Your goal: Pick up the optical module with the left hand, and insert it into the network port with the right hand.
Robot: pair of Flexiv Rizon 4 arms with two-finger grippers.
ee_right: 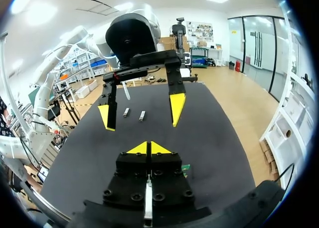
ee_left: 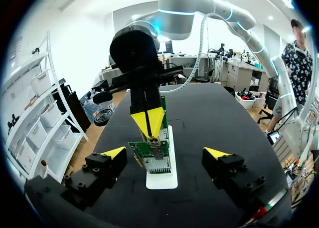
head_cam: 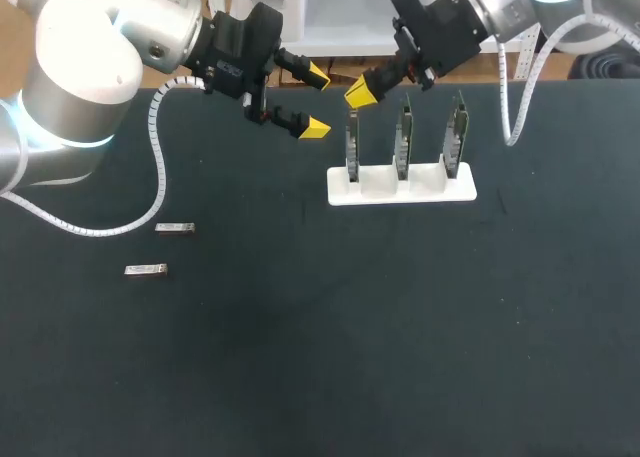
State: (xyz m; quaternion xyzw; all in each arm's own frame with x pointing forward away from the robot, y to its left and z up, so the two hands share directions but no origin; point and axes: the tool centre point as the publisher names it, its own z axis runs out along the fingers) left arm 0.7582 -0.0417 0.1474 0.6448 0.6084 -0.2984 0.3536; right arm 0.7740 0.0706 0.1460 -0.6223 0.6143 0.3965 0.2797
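Optical modules (head_cam: 174,228) lay flat, well left of and nearer than the white rack (head_cam: 400,192), long axes crosswise. Left gripper (head_cam: 312,102), fingers spread, hung just left of rack, the closer arm. Right gripper (head_cam: 360,92), pinched shut, apparently empty, above rack's left card (head_cam: 352,142).

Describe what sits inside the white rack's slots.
Three green circuit boards stand upright in the white rack, one per slot. Their bottom edges are hidden inside the slots.

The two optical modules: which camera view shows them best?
The head view: both optical modules lie unobstructed on the table. The right wrist view shows them small and far, beyond the left gripper. The left wrist view misses them.
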